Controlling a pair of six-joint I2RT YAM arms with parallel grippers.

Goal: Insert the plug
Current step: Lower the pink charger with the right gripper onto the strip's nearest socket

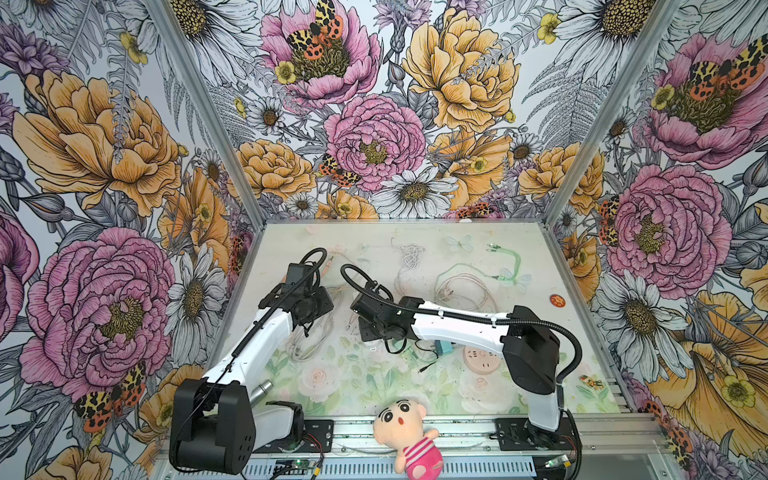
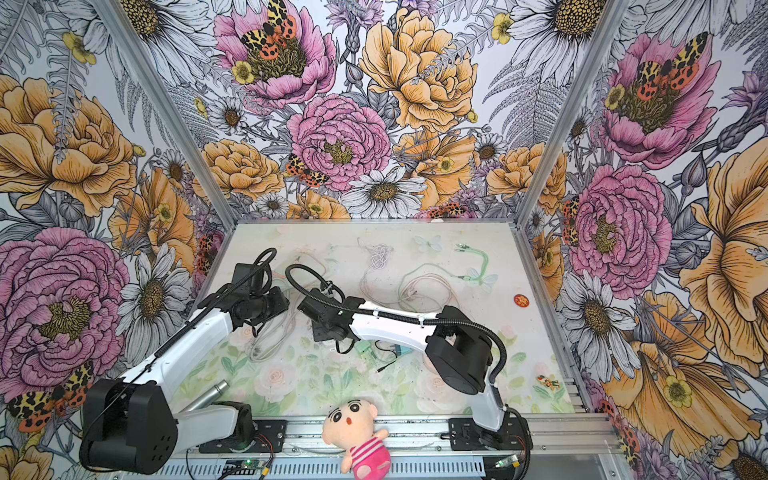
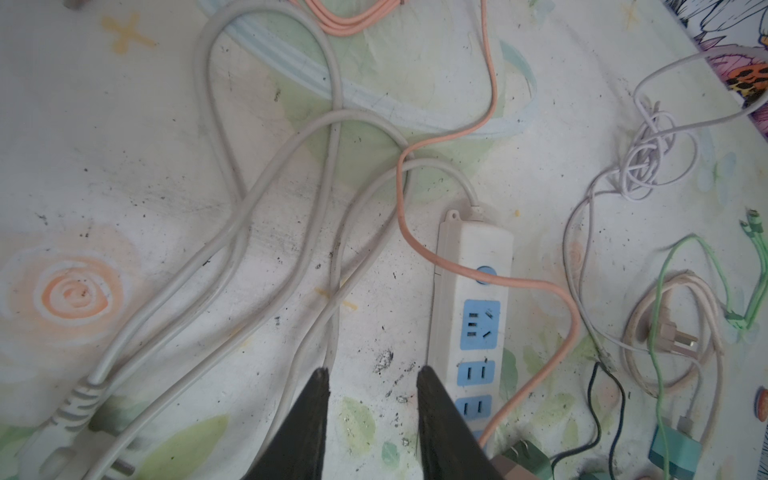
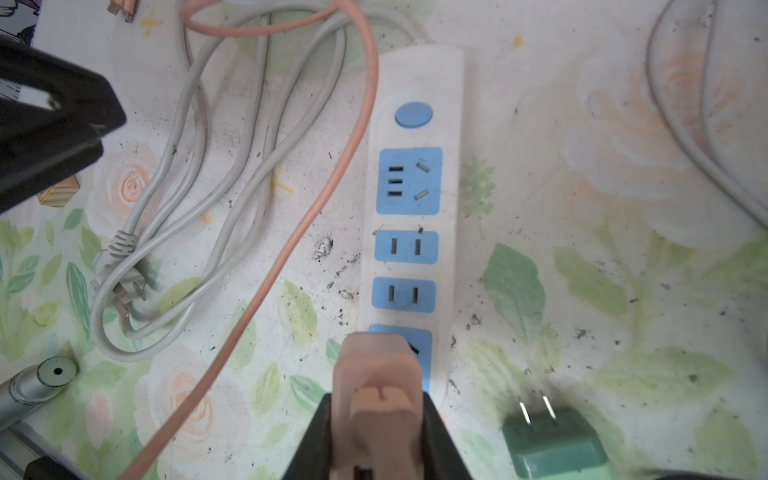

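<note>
A pink plug (image 4: 380,399) sits between the fingers of my right gripper (image 4: 378,411), which is shut on it. The plug stands over the end socket of the white power strip (image 4: 453,166), covering most of that blue socket. Its prongs are hidden, so I cannot tell whether they are in the slots. Its pink cable (image 4: 332,174) loops away beside the strip. My left gripper (image 3: 372,374) hangs open over bare mat just beside the power strip (image 3: 473,245), nothing between its fingers. In both top views the arms hide the strip.
A green charger (image 4: 552,440) lies prongs-up next to the strip's end. The strip's grey cord and plug (image 4: 120,274) coil on its other side, with a metal cylinder (image 4: 37,382) beyond. A round pink socket (image 1: 482,359), loose cables (image 1: 411,255) and a plush doll (image 1: 409,436) lie around.
</note>
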